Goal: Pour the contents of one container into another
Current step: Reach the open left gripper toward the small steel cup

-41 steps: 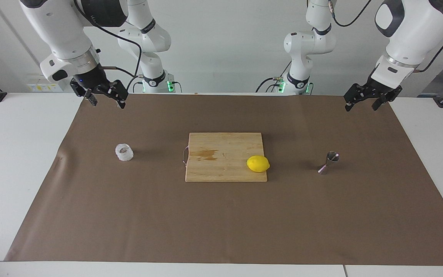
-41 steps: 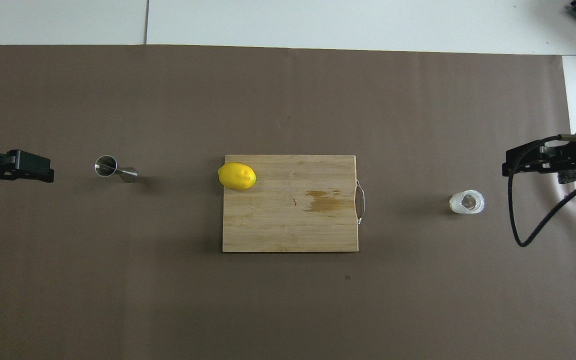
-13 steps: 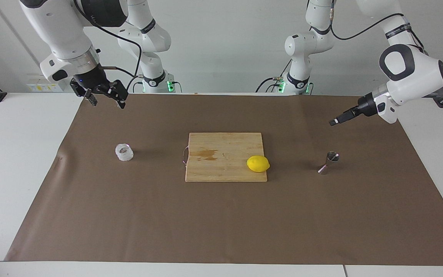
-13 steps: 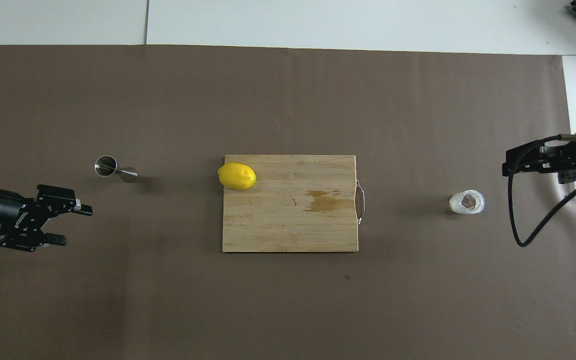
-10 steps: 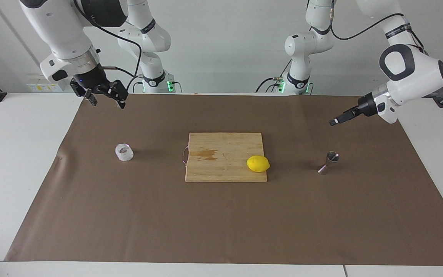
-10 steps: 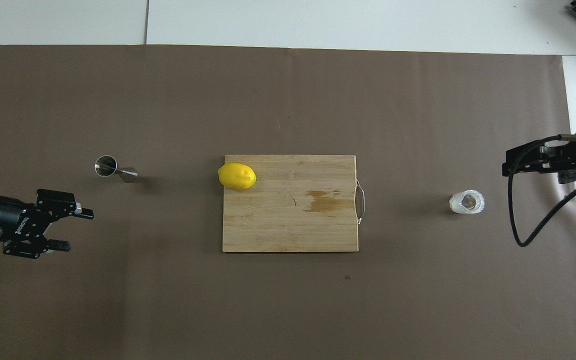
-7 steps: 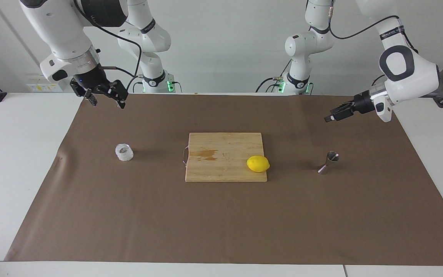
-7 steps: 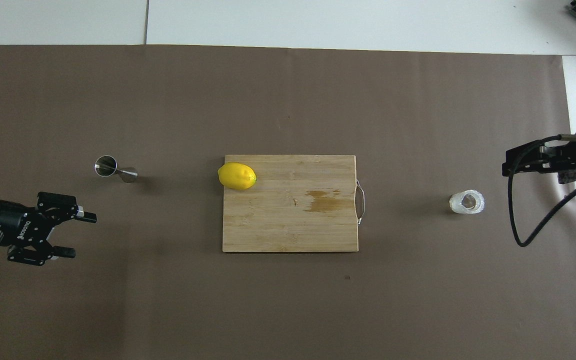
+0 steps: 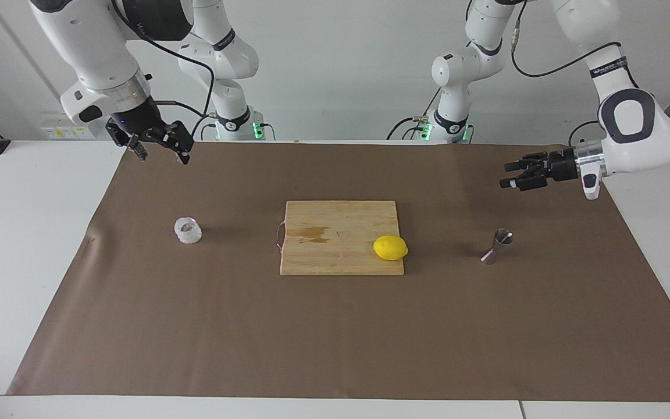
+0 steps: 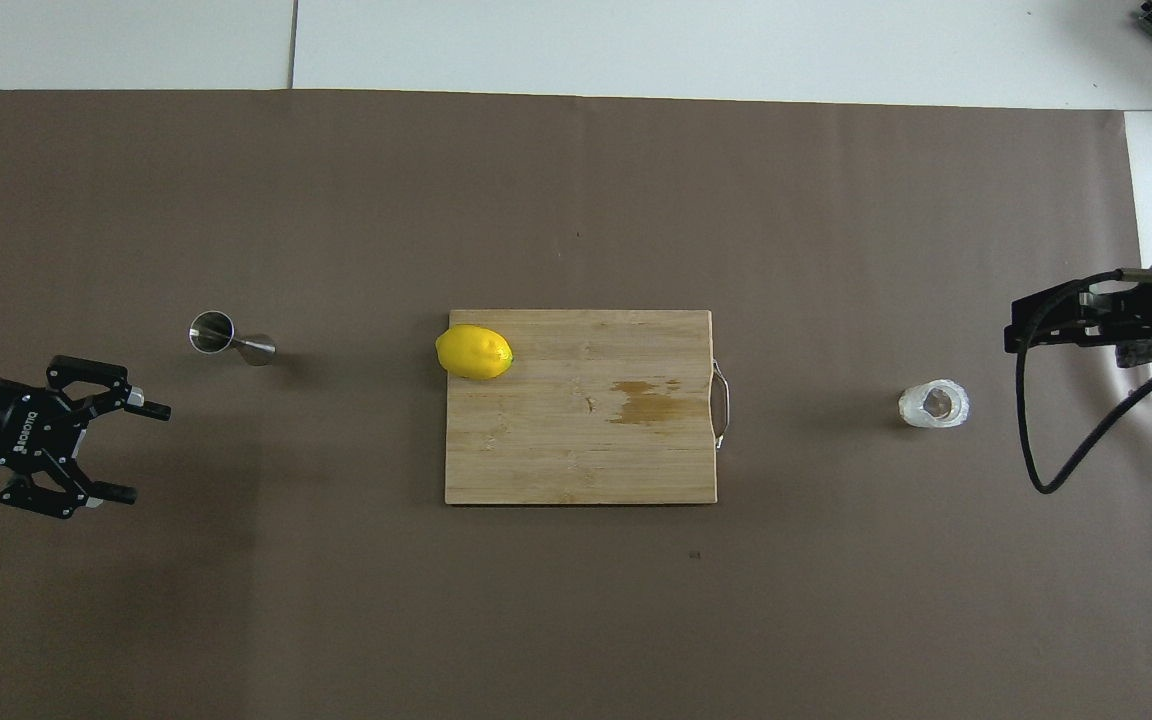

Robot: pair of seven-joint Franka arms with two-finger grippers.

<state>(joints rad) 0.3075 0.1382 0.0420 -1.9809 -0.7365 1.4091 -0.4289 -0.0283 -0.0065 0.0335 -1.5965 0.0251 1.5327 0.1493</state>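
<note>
A brown paper sheet (image 9: pixel 335 326) covers most of the white table (image 9: pixel 15 244). At its middle lies a wooden cutting board (image 9: pixel 335 233) with a metal handle on the edge toward the right arm's end; a dark stain marks the wood, and a yellow lemon (image 9: pixel 390 248) sits on the board at the corner toward the left arm's end.

The left gripper (image 9: pixel 508 174) hangs in the air above the paper at the left arm's end, turned sideways so that its fingers point toward the middle of the table. Its fingers stand wide apart and hold nothing. It is over bare paper on the robots' side of the jigger, touching nothing.

The right gripper (image 9: pixel 157 148) waits up in the air over the edge of the paper at the right arm's end, its fingers spread and empty.

The ribbed clear glass cup (image 9: pixel 187 230) stands upright on the paper, between the board and the right arm's end, well apart from both grippers. The steel hourglass jigger (image 9: pixel 498 246) stands upright on the paper toward the left arm's end, well apart from the board.
</note>
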